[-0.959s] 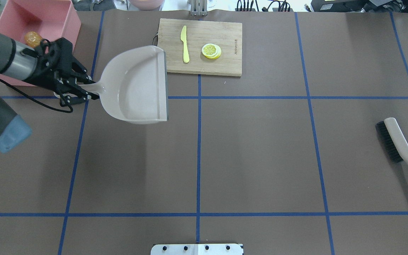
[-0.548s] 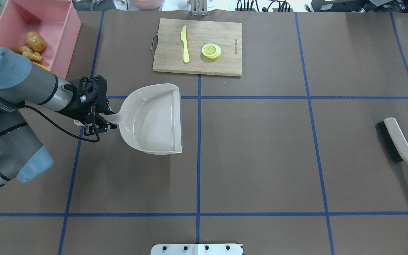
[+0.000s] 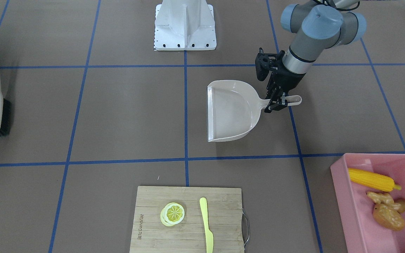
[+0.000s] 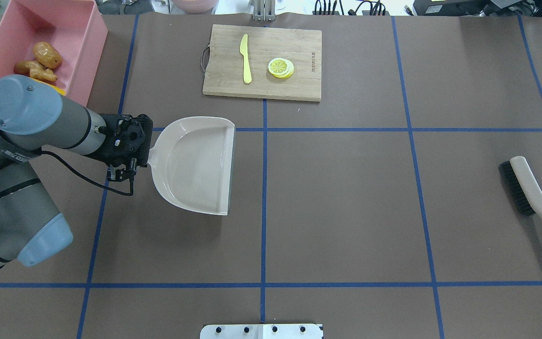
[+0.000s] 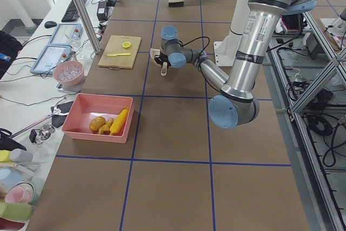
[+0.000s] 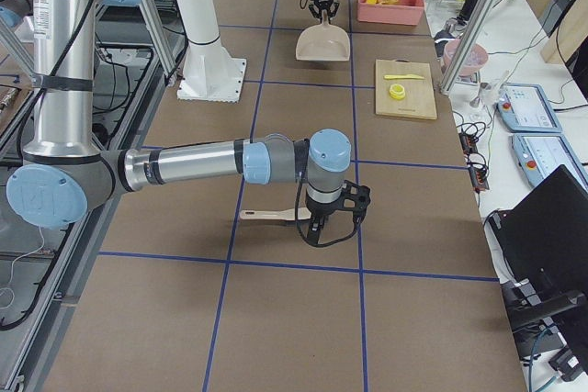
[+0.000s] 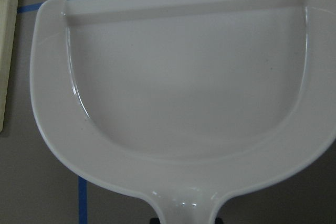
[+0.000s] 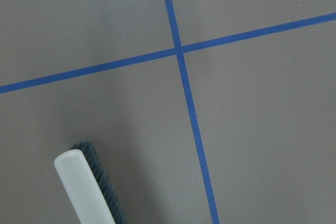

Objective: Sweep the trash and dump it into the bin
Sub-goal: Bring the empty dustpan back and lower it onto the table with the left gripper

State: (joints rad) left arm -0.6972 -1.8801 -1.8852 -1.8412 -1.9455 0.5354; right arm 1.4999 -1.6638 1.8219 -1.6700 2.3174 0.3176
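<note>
glossy dustpan (image 4: 195, 165), wooden board (image 4: 294, 47), plastic bin (image 4: 59, 23)

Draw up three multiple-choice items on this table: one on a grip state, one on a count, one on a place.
1. The left claw is shut on: A. the handle of the dustpan; B. the brush; C. the knife.
2. Toy foods lying in the pink bin: A. one; B. two; C. three.
3. The lemon slice lies: A. in the bin; B. on the cutting board; C. in the dustpan.

Answers:
1 A: in the front-facing view it clamps the beige handle.
2 C: the corn cob, ginger root and potato all lie inside.
3 B: it rests on the wood, apart from the bin.
</note>
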